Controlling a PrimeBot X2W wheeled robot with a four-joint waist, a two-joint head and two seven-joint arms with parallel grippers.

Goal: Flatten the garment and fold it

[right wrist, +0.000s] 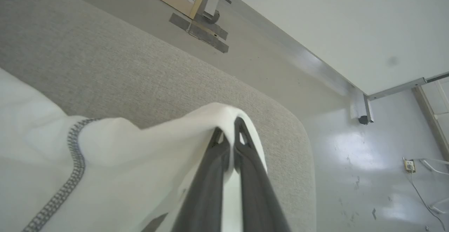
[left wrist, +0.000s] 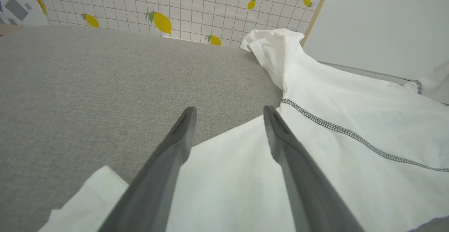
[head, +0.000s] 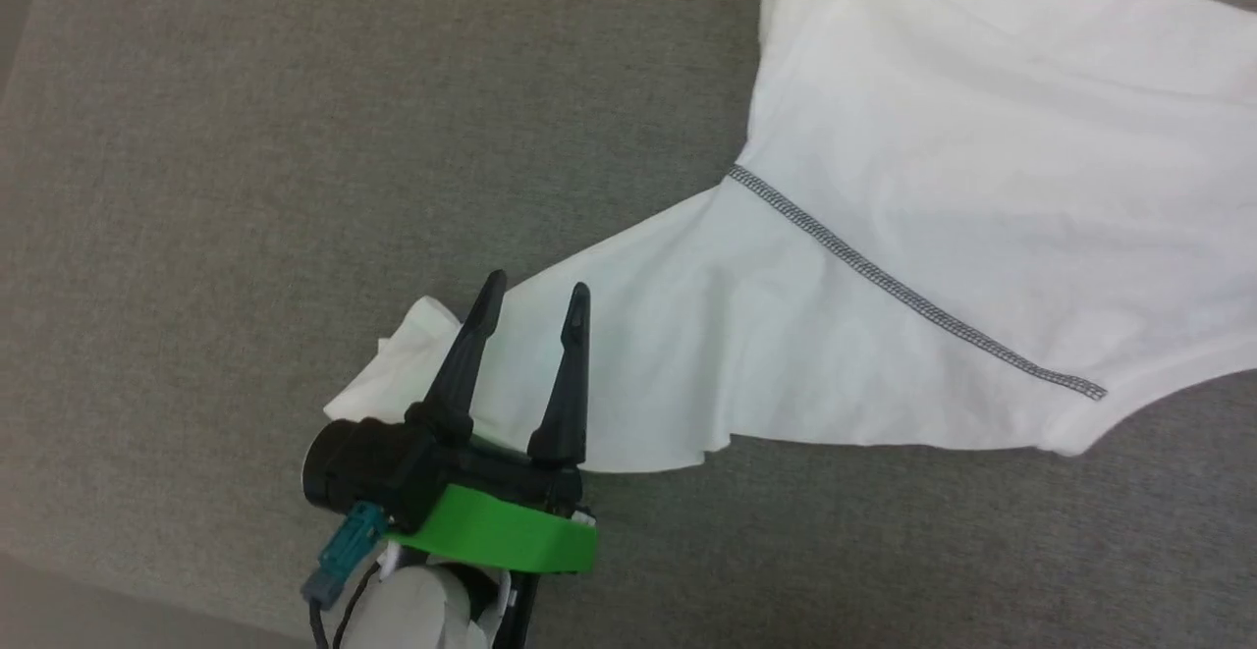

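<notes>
- showed a white shirt (head: 933,188) lying on a grey pad (head: 245,188), body filling the upper right of the head view, one sleeve (head: 638,364) stretching down and left from it.
- found the sleeve's long axis running from a zigzag seam (head: 884,281) at the shoulder down-left to a crumpled cuff (head: 412,350).
- placed the left gripper (head: 537,288) right over that cuff end, fingers spread apart and gripping nothing, pointing across the sleeve rather than along it.
- in the left wrist view, put one finger over bare pad and the other over white cloth, straddling the sleeve's far edge; could not tell whether the tips touched the cloth.
- in the right wrist view, showed the right gripper (right wrist: 228,128) pinched tight on a fold of shirt, raised off the pad near its rounded corner.
- left the rest of the shirt to the right of and beyond the left gripper, so put the left arm much the nearer to the loose sleeve.
- judged flattening as the step in hand, folding not yet begun.
- judged the coming move as hinging on that axis: likely a pinch at the cuff, then a pull down-left, away from the seam, to draw the sleeve straight.
</notes>
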